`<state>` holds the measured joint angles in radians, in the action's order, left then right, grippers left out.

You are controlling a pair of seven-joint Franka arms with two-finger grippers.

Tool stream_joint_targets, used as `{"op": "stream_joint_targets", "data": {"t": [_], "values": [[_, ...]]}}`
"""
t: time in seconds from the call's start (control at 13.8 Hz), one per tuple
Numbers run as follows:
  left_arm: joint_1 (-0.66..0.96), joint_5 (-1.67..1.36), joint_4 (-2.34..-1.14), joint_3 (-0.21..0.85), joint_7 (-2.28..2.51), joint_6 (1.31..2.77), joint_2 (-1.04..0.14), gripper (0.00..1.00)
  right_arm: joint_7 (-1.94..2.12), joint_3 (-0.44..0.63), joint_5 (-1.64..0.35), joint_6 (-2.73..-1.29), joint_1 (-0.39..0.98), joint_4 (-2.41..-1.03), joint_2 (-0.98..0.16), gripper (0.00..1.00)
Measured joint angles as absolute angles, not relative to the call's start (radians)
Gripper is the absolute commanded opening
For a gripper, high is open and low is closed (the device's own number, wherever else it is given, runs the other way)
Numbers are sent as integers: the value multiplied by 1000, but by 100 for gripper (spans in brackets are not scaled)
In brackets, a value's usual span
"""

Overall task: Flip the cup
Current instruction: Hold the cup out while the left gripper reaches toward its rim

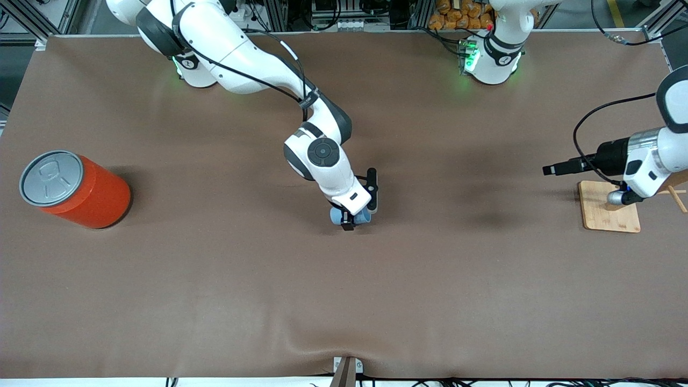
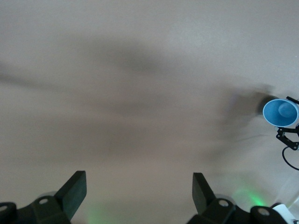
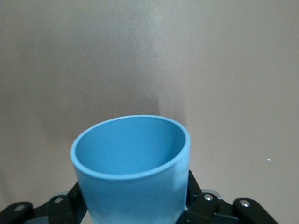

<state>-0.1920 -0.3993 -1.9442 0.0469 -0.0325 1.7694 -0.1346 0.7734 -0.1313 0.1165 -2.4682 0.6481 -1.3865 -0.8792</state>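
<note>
The light blue cup (image 1: 336, 216) is held in my right gripper (image 1: 350, 220), low over the middle of the table. It is tipped on its side with its open mouth toward the left arm's end, as the left wrist view (image 2: 280, 112) shows. In the right wrist view the cup (image 3: 133, 163) fills the space between the black fingers (image 3: 194, 189), which press on its walls; the right gripper (image 3: 134, 198) is shut on it. My left gripper (image 1: 549, 170) is open and empty above the left arm's end of the table, its fingers (image 2: 74, 189) spread wide, and it is moving.
A large orange-red can with a grey lid (image 1: 80, 191) stands at the right arm's end of the table. A small wooden rack (image 1: 610, 212) with pegs stands under the left arm's wrist. The brown mat (image 1: 344, 301) covers the table.
</note>
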Motion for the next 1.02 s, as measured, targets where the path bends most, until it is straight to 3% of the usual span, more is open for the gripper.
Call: {"op": "stream_joint_targets", "data": {"t": [0.51, 1.02], "values": [[-191, -683, -2028, 114, -261, 1899, -239, 100, 773, -129, 178, -2499, 649, -1399, -880, 100], [-179, -963, -2033, 297, -284, 2095, -377, 93, 734, -125, 149, -2463, 641, -1389, -860, 100]]}}
